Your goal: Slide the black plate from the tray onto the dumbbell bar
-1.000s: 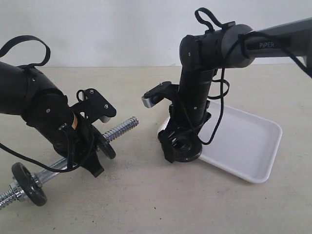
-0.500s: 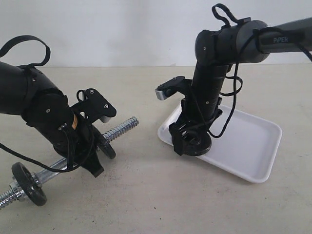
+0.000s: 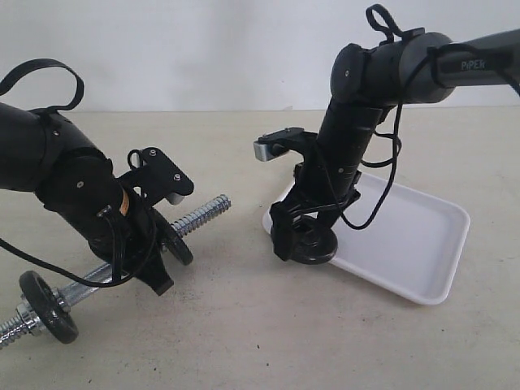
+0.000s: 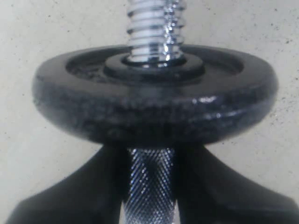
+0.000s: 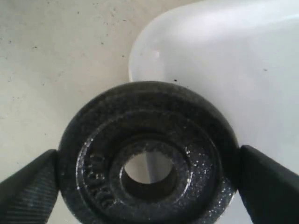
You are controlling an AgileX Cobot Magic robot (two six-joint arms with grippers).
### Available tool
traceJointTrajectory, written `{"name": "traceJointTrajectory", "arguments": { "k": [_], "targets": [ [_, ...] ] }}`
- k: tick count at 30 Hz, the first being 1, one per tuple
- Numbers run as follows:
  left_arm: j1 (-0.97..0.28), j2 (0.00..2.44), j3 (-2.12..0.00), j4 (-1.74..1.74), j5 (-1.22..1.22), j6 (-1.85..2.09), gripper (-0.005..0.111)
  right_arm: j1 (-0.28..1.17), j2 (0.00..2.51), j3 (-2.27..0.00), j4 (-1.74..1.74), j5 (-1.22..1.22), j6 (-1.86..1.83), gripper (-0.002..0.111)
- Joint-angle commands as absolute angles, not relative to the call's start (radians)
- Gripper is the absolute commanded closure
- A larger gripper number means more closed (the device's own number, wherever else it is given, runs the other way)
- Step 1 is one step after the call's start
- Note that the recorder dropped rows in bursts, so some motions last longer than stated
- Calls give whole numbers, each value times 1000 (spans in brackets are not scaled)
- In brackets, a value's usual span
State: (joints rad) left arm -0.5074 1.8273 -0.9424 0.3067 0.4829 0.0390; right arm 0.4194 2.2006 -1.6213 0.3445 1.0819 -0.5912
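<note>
My right gripper is shut on the black plate, one finger on each side of its rim. The plate hangs over the near left corner of the white tray; the tray's rim and the table show through its hole. My left gripper is shut on the knurled middle of the dumbbell bar. The bar's threaded end points towards the tray. A black disc sits on the bar just beyond my left fingers.
Another black disc sits near the bar's other end at the lower left, with a chrome threaded stub past it. Bare beige tabletop lies between the bar's free end and the tray.
The right arm shifted right over the tray, then its gripper swung back left with the plate to the tray's corner. The left arm and the bar have not moved.
</note>
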Motion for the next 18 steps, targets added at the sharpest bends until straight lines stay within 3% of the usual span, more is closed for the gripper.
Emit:
{"name": "traceJointTrajectory", "arguments": {
  "k": [1,13,15,18],
  "targets": [
    [-513,1805,-943,303,481,31,102,417,2174,-1628,349,1096,-601,108],
    [-513,1805,-943,303,483,31,102,417,2174,-1628,341,1107,-612,108],
    [-513,1805,-943,303,485,31,102,417,2174,-1628,339,1107,-612,102],
    [-513,1805,-943,295,485,31,102,417,2174,-1628,330,1105,-610,84]
  ]
}}
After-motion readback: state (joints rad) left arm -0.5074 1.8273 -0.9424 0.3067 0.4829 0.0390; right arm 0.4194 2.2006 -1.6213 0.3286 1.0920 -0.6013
